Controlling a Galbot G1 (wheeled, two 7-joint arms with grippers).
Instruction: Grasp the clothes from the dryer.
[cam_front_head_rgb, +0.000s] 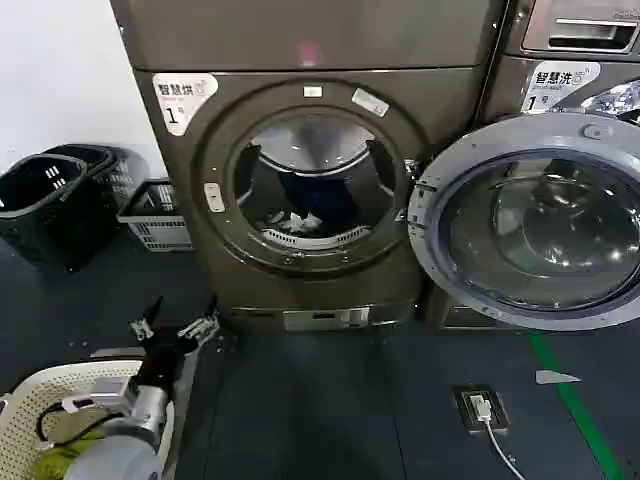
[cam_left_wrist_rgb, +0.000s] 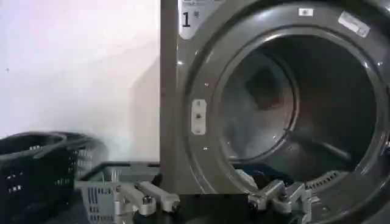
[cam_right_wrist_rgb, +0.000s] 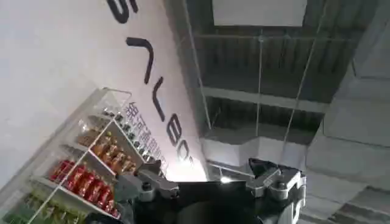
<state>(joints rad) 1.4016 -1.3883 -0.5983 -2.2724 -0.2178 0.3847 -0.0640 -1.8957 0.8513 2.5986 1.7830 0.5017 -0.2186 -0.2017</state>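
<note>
The dryer (cam_front_head_rgb: 215, 150) stands in front of me with its round door (cam_front_head_rgb: 530, 225) swung open to the right. Inside the drum lie the clothes (cam_front_head_rgb: 300, 222), a white piece at the front lip with dark blue fabric behind it. My left gripper (cam_front_head_rgb: 175, 327) hovers well above the floor, left of and about level with the opening, open and empty. In the left wrist view this gripper (cam_left_wrist_rgb: 213, 204) faces the drum's rim (cam_left_wrist_rgb: 201, 91), and a bit of the clothes (cam_left_wrist_rgb: 247, 178) shows at the lip. My right gripper (cam_right_wrist_rgb: 210, 185) points up toward the ceiling, open, holding nothing.
Two black baskets (cam_front_head_rgb: 45, 205) and a grey crate (cam_front_head_rgb: 155, 215) stand against the wall at the left. A white laundry basket (cam_front_head_rgb: 50, 395) sits by my left arm. Another machine (cam_front_head_rgb: 560, 70) stands right of the dryer. A floor socket (cam_front_head_rgb: 480, 408) and green line (cam_front_head_rgb: 575, 400) lie at right.
</note>
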